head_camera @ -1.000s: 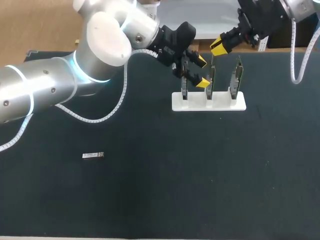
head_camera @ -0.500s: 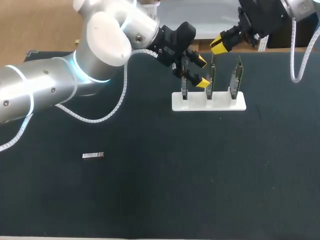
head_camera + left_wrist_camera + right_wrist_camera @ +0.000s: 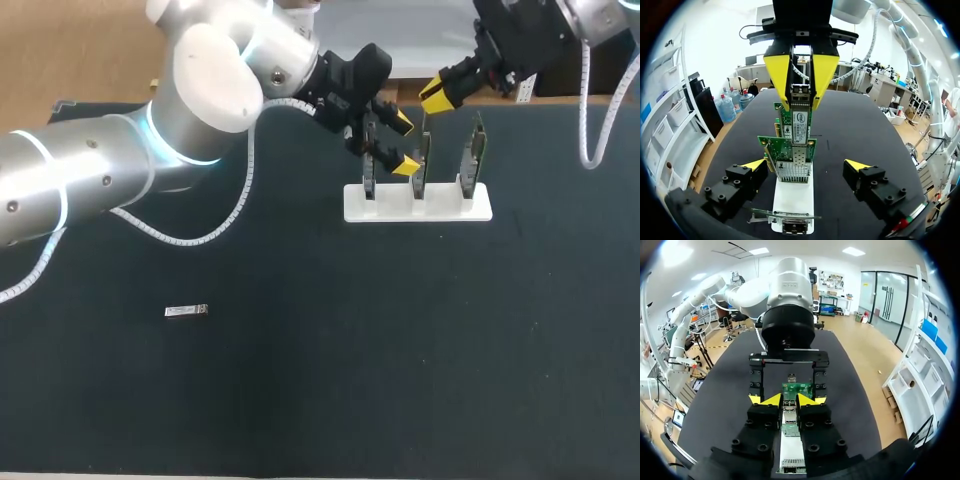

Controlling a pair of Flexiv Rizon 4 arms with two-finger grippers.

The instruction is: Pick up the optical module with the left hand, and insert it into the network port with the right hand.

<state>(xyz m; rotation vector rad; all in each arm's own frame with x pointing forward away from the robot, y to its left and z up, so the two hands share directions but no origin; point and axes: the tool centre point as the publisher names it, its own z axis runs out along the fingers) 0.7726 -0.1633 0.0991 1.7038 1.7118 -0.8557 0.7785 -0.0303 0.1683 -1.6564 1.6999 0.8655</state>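
Note:
A white stand [image 3: 440,211] holds three upright green network cards [image 3: 422,160]. My right gripper [image 3: 435,96] hangs over the middle card, shut on a silver optical module [image 3: 800,95] that sits between its yellow fingers [image 3: 777,75]. In the right wrist view the module [image 3: 789,416] is pinched in the gripper [image 3: 789,401], just above a card [image 3: 797,390]. My left gripper [image 3: 402,143] stands open beside the cards. In its own view the left gripper [image 3: 806,165] has a card [image 3: 792,160] between its spread tips, untouched. A second module [image 3: 187,311] lies on the mat.
The black mat [image 3: 400,350] covers the table. The stand is at the back middle, and the loose module lies far to the left front. My left arm [image 3: 90,180] stretches across the back left, with its white cable [image 3: 190,238] trailing on the mat.

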